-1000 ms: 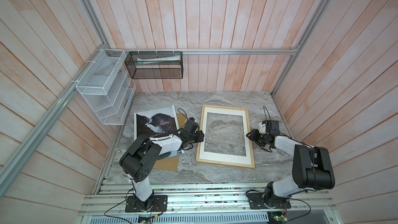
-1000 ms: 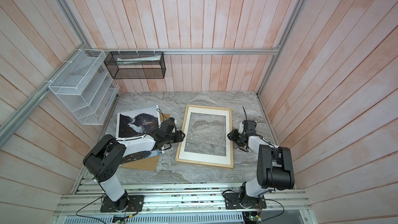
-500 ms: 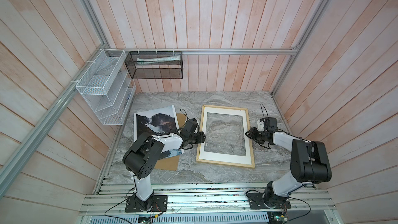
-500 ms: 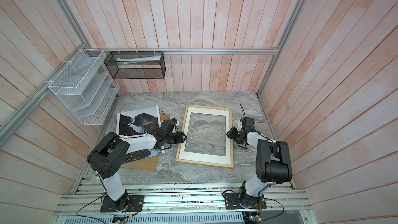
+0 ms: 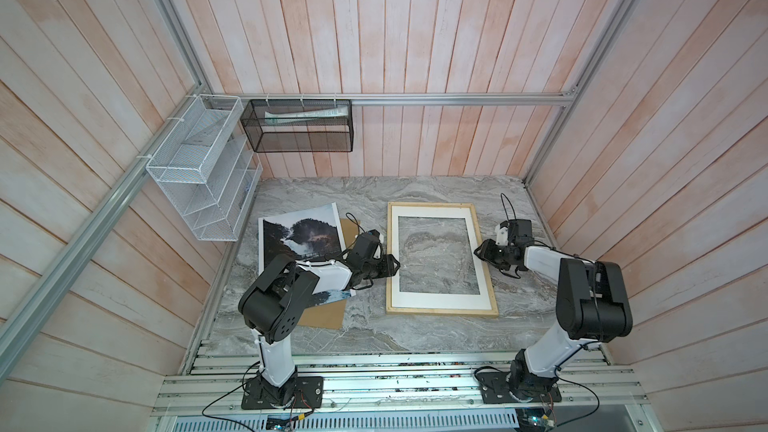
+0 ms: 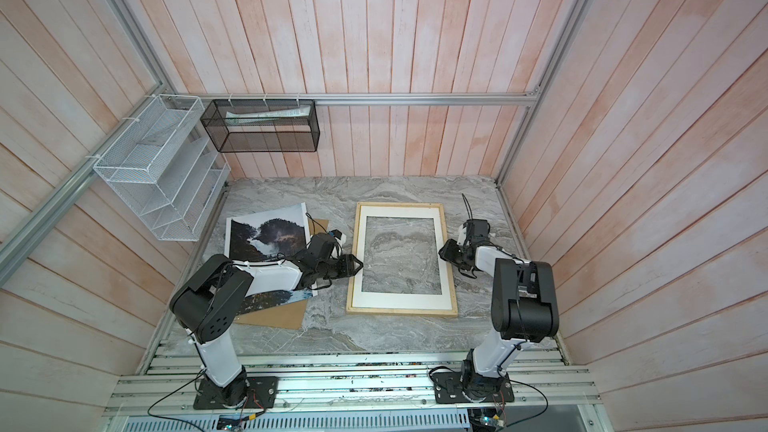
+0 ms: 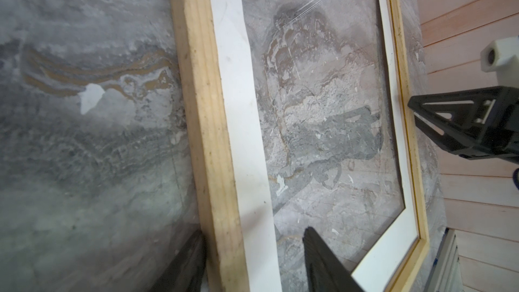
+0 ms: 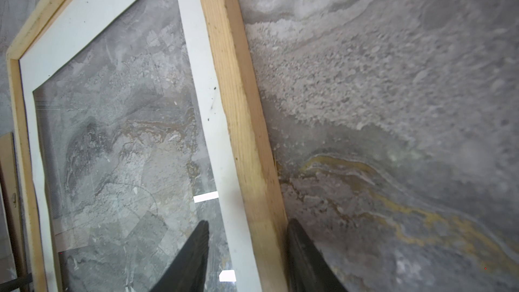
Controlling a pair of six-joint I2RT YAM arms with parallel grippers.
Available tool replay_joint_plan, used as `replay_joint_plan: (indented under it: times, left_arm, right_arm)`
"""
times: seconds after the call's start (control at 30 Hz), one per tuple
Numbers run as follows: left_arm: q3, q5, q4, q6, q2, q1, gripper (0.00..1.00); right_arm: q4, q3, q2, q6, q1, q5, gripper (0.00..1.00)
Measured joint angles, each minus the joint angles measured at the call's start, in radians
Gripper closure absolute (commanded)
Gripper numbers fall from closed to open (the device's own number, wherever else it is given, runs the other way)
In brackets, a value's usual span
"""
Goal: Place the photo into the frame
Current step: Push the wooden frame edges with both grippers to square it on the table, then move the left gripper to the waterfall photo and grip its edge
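Left end effector (image 5: 392, 270) spread, astride frame (image 5: 440, 310) rail; right end effector (image 5: 478, 251) likewise, opposite rail. Photo (image 5: 299, 238) lies apart.

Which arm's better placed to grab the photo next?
Left. The photo lies beside the left gripper, partly under that arm. The right gripper sits at the far rail of the frame, so it would have to reach across. Both stand open.

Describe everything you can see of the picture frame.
The frame is a thin rectangle of pale wood, lying flat on the marbled table. A white mat with a rectangular cut-out sits inside it; the table shows through a scratched clear pane. The photo is not in it. The left gripper and right gripper, both open, straddle its long sides.
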Motion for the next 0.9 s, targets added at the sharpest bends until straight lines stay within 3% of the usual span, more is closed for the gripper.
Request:
replay_joint_plan:
  times: [0.53, 0.9]
  left_arm:
    - [0.092, -0.267, -0.251, 0.097, -0.088, -0.016, 0.38]
    - [0.173, -0.559, -0.484, 0.063, -0.079, -0.016, 0.38]
  right_arm:
    - [-0.024, -0.001, -0.085, 0.0, 0.025, -0.008, 0.52]
    - [-0.026, -0.002, -0.092, 0.001, 0.026, -0.008, 0.52]
